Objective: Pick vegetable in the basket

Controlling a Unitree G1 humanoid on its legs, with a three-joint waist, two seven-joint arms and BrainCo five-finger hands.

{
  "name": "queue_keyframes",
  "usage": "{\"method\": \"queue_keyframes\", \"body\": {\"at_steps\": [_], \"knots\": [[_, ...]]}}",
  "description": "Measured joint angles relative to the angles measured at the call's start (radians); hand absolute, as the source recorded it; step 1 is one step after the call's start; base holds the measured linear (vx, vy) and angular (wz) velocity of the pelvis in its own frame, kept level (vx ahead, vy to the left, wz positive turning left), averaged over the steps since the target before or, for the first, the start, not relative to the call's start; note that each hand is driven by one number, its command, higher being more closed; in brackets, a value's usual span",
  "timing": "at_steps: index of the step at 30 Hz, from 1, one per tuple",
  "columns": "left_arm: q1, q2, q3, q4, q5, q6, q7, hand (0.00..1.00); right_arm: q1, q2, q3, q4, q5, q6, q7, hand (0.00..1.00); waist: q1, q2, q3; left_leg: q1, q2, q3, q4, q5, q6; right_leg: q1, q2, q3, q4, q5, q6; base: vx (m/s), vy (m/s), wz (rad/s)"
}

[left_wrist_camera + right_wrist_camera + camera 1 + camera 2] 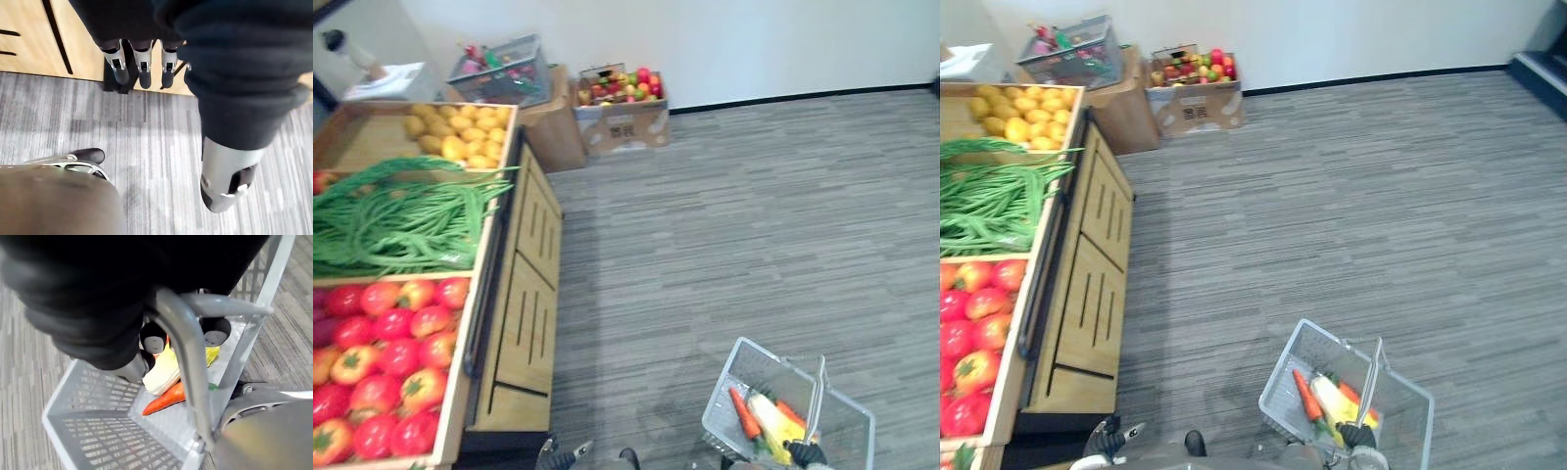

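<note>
Grey carpet point(754, 215) is stretching away to the far wall, and a wooden stand point(524, 294) is running along the robot's left. Its bins are showing tomatoes point(391, 352) at the near end, green beans point(401, 220) in the middle and yellow produce point(460, 132) at the far end.

The right hand point(136, 368) is hanging low at the robot's right side, its fingers curling round the handle point(188, 362) of a grey basket point(729, 377), well apart from the stand. Two carrots point(744, 416) and a pale cabbage are lying at the basket's near end, under the handle.

The left hand point(144, 66) is hanging by the stand's foot, fingers straight, holding nothing.

I'd say the robot is between picks. The next move is calling for that free hand to rise over the stand's edge into a bin, with the basket kept level.
</note>
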Motion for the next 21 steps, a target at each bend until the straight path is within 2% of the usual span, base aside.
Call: {"method": "queue_keyframes", "body": {"at_steps": [2,8,16,19,21], "knots": [[-0.003,0.012,-0.002,0.004,0.000,0.002,-0.002,0.00,0.007,0.006,-0.022,-0.001,0.005,-0.010,0.002,1.00,-0.008,-0.015,0.003,-0.002,-0.021,-0.001,-0.003,0.000,0.001,0.000,-0.019,0.004,-0.009,0.006,0.010,0.05,0.149,-0.01],[-0.007,0.019,-0.045,0.015,0.003,0.003,-0.002,0.00,0.004,0.009,-0.033,-0.001,0.006,-0.010,0.009,1.00,-0.010,-0.010,-0.001,0.023,-0.035,-0.010,-0.042,0.013,0.020,0.008,-0.022,-0.001,-0.007,0.008,0.014,0.03,0.036,0.03],[-0.009,0.029,-0.057,0.052,0.002,0.004,-0.019,0.00,0.004,0.036,-0.075,0.001,0.032,-0.008,0.009,1.00,-0.012,-0.013,-0.002,0.073,-0.027,0.028,-0.059,0.014,0.022,-0.005,-0.020,0.010,0.049,0.008,0.014,-0.05,0.008,-0.16],[-0.008,0.029,-0.053,0.058,-0.036,0.006,-0.020,0.00,0.002,0.042,-0.081,0.002,0.060,-0.004,0.009,1.00,-0.008,-0.017,-0.004,0.072,-0.031,0.044,-0.075,0.025,0.038,-0.015,-0.020,0.004,0.028,0.011,0.019,-0.11,-0.003,-0.18],[-0.008,0.028,-0.053,0.087,-0.059,0.011,-0.021,0.00,0.006,0.046,-0.108,0.003,0.088,0.004,0.009,1.00,-0.013,-0.009,-0.016,0.074,-0.029,0.041,-0.097,0.042,0.044,-0.004,-0.014,-0.009,-0.010,0.020,0.031,-0.09,-0.034,0.04]]}}
